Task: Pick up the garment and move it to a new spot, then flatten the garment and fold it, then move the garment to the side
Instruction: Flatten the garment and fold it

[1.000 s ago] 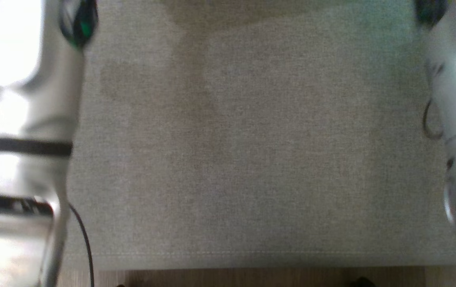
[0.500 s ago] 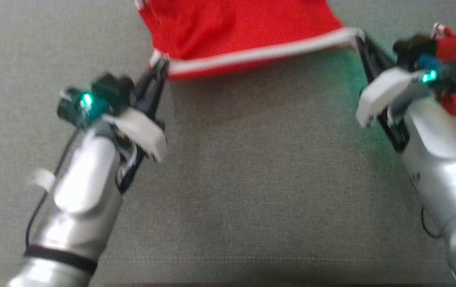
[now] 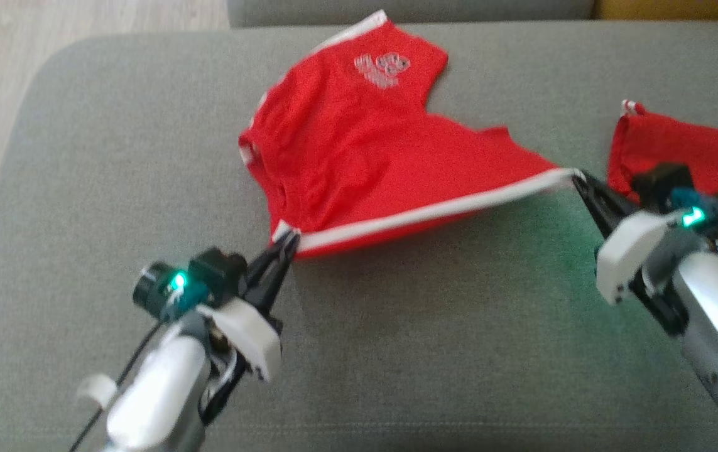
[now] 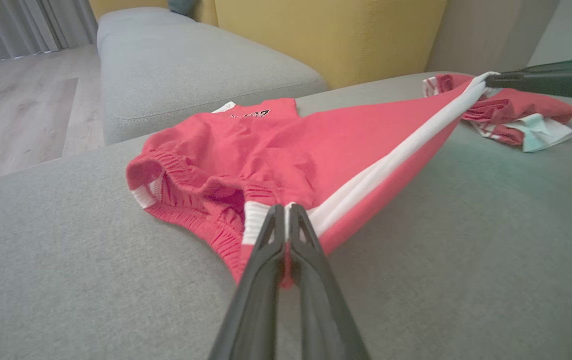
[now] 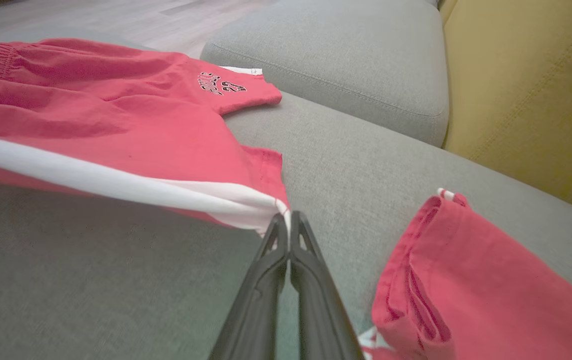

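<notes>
Garment (image 3: 359, 157): red shorts with white side stripe (image 3: 421, 216). Lies mid-seat on grey sofa cushion (image 3: 428, 351), far leg flat with printed logo upward, near edge raised off the cushion and stretched taut between two grippers.

Left gripper (image 3: 288, 243): clamped shut on the waistband corner (image 4: 265, 220), at the junction of stripe and elastic.

Right gripper (image 3: 577, 177): pinched shut on the leg-hem corner at the stripe's other end.

Second red garment (image 3: 679, 147): bunched just beside the right gripper, apart from the held piece.

Handling, as judged: light, thin and limp; sags wherever unsupported, wrinkles easily, probably slides readily over the woven cushion, tolerates a firm pinch.

Best held at seamed corners, elastic waistband or hemmed leg edge, for the bite of doubled cloth; mid-panel grabs likely to bunch. Worth keeping tension even along the stripe for a flat lay.
</notes>
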Controlling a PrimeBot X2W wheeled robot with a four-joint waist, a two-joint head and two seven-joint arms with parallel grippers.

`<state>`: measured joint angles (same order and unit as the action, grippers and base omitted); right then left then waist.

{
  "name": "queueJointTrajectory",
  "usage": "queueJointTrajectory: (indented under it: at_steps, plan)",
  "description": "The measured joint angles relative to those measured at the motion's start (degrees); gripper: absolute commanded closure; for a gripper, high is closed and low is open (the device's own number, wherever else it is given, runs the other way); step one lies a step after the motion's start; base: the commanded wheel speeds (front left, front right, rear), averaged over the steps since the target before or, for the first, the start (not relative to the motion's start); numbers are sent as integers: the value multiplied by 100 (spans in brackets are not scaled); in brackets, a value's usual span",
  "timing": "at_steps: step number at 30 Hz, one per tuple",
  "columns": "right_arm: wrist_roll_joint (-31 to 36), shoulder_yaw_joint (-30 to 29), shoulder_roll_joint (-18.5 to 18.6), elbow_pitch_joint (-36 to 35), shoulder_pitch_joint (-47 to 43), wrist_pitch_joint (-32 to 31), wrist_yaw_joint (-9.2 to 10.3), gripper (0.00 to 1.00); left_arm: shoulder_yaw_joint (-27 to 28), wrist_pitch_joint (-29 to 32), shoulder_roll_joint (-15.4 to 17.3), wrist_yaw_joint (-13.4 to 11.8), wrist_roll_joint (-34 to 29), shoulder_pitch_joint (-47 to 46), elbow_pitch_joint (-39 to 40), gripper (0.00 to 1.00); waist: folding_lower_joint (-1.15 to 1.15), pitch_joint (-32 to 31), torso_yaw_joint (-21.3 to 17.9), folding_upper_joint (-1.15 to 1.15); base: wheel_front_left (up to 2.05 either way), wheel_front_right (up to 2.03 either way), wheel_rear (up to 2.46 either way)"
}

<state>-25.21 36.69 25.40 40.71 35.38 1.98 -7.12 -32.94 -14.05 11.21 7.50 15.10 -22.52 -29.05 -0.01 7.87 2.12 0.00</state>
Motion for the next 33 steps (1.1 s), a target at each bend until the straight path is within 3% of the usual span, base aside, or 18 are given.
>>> queueJointTrajectory:
  at_steps: [8, 15, 18, 25, 30, 33]
  plan:
    - [29, -330, 555, -1370, -1105, -424, 0, 100, -196, 485, 300, -163, 124, 1116, 1183, 100, 0, -412, -144, 0, 0, 0, 0]
    - [227, -1033, 1133, -2950, -2433, -1201, 0, 100, -407, 1040, 604, -355, 169, 1964, 2431, 100, 0, -487, -163, 0, 0, 0, 0]
    - [327, -1492, 1216, -3533, -2664, -1519, 0, 100, -423, 1152, 664, -423, 170, 2061, 2827, 100, 0, -441, -118, 0, 0, 0, 0]
    - [634, -1916, 1234, -4203, -1964, -1974, 0, 100, -92, 1244, 655, -599, 182, 1479, 3115, 100, 0, -126, 90, 0, 0, 0, 0]
    - [721, -1536, 1260, -3898, -815, -2150, 0, 100, 42, 1259, 564, -576, 215, 600, 2840, 100, 0, 261, 333, 0, 0, 0, 0]
    - [889, -1066, 1351, -3477, 37, -2168, 0, 100, 55, 1293, 344, -537, 221, 94, 2510, 100, 1, 547, 490, 0, 0, 0, 0]
